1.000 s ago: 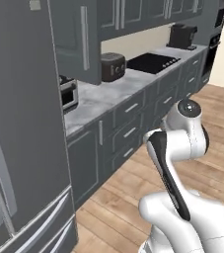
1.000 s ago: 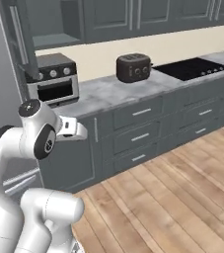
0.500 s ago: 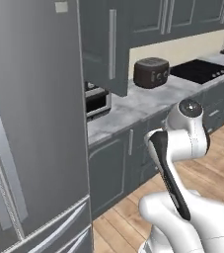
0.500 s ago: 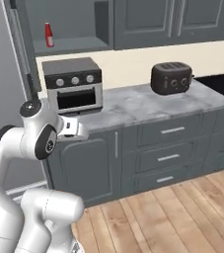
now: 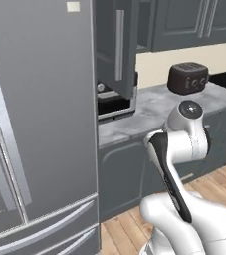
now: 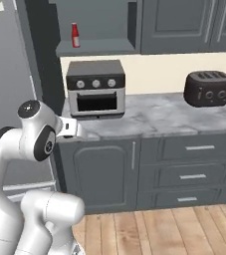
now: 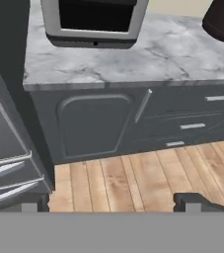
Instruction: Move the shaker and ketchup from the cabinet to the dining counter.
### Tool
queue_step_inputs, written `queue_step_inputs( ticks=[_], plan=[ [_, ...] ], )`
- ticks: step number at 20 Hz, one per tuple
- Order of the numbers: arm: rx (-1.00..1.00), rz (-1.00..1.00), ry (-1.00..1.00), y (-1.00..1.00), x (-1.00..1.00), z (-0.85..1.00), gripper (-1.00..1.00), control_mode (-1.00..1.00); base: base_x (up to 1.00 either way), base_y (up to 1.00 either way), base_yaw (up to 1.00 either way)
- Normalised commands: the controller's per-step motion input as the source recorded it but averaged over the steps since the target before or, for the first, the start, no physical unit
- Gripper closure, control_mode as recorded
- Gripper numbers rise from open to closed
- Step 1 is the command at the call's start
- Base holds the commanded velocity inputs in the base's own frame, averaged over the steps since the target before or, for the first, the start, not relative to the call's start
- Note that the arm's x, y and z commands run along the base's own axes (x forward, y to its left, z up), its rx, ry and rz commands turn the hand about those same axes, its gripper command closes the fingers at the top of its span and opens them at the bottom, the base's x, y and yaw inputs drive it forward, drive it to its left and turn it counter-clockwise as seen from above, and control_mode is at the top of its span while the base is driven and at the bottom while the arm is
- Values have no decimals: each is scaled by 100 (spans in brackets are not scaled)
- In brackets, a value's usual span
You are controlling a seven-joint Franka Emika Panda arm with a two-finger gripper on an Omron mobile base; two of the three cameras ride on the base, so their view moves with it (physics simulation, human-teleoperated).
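Ketchup stands on the open cabinet shelf above the toaster oven, now squarely ahead after the base swung the view past the toaster; the hand, fingers spread and empty, hangs low before the worktop, reach not yet begun.

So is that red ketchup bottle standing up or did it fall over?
Standing up. In the right base view the ketchup stands on the shelf of the open cabinet, its red cap on top, above the toaster oven.

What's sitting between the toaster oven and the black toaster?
Nothing: bare grey-white marble counter lies between the grey toaster oven and the rounded black toaster, in the right base view.
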Motion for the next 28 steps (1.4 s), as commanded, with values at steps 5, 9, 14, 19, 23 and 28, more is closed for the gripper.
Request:
queue_step_inputs(
  ticks=[5,9,14,19,23,28],
  plan=[
    [0,0,0,0,0,0,-100,100,12,-77,3],
    [0,0,0,0,0,0,-100,100,29,-63,9],
    [0,0,0,0,0,0,-100,100,49,-22,48],
    [0,0,0,0,0,0,-100,100,47,-10,60],
    [0,0,0,0,0,0,-100,100,53,-23,36],
    [0,0,0,0,0,0,-100,100,56,-45,5]
  ],
)
